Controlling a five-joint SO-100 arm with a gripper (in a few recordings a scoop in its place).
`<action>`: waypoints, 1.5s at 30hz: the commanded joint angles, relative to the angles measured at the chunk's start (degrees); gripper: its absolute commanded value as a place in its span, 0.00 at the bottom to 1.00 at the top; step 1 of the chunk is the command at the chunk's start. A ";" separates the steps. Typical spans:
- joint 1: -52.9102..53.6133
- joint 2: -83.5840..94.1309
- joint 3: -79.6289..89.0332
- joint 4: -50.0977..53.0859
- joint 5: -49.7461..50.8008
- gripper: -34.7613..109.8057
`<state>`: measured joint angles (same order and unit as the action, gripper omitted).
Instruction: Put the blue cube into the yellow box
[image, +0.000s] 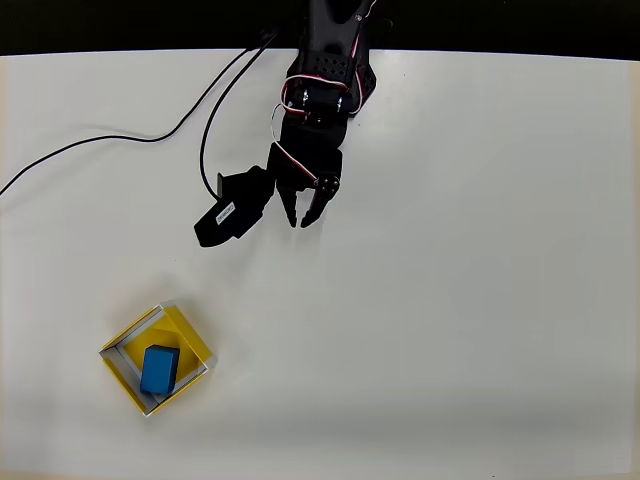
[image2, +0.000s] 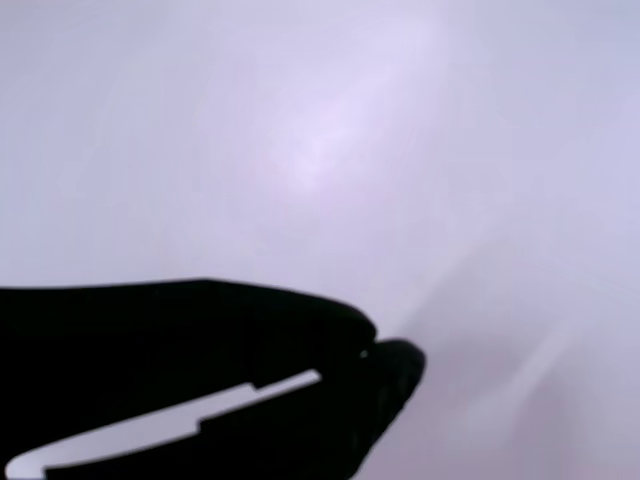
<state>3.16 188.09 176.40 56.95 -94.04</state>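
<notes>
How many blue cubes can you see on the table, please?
1: the blue cube lies inside the yellow box at the lower left of the overhead view. Nothing appears to hide another.

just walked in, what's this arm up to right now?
Nothing is being handled at the moment. In the overhead view the blue cube already lies inside the yellow box near the table's lower left. The black arm's gripper is well away from it, up near the top centre of the white table, holding nothing, with its fingertips close together. So the placement looks done.
</notes>
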 joint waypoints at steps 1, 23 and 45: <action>0.18 3.34 1.32 3.87 -0.35 0.24; -2.72 3.52 3.78 20.92 1.41 0.25; -2.81 3.34 3.78 20.83 1.49 0.25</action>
<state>0.00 190.02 178.59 76.90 -91.76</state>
